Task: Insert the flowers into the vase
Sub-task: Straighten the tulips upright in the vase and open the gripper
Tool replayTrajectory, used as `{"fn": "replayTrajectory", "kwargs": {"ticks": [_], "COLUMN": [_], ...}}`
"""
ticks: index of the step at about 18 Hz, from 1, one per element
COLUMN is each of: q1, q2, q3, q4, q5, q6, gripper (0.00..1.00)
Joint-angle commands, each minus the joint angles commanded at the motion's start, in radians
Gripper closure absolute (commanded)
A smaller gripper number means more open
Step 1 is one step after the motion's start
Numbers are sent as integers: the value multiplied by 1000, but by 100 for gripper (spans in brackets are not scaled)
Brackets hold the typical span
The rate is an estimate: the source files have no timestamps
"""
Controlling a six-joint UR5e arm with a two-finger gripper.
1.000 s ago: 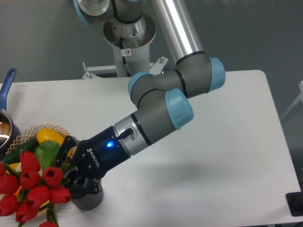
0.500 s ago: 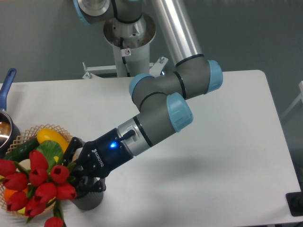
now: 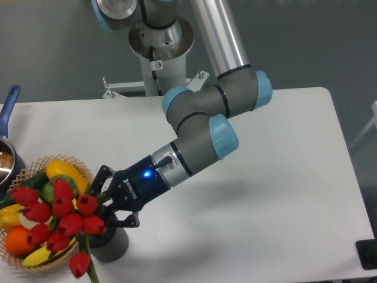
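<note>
Far left edge: a blue-handled pot (image 3: 7, 138), partly cut off by the frame. Near left: a woven fruit basket (image 3: 32, 171) holding a yellow fruit (image 3: 63, 170), an orange (image 3: 16, 240), a banana (image 3: 34, 256) and green leafy produce. In front of the basket: the flowers (image 3: 62, 221), a bunch of red tulips with closed buds, heads spreading out to the left and toward the near edge, one bud hanging lowest. Just right of the buds: the vase (image 3: 111, 244), dark grey and ribbed, standing upright on the white worktop (image 3: 283, 194) near its front edge; the stems run toward the vase mouth, but whether they are inside it cannot be told. Directly above the vase: the gripper (image 3: 109, 207), black with a blue light, its fingers closed around the tulip stems. Right and far: the grey arm with light-blue joint caps, rising to its base behind the worktop.
</note>
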Motion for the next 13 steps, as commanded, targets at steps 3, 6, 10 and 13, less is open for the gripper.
{"fn": "replayTrajectory", "kwargs": {"ticks": [3, 6, 10, 13], "q1": [-2, -2, -2, -2], "q2": [6, 14, 17, 17], "q3": [-40, -71, -89, -104], "q4": [0, 0, 0, 0], "q5": [3, 23, 34, 37], "q6": [20, 45, 48, 77], "gripper": [74, 74, 72, 61]}}
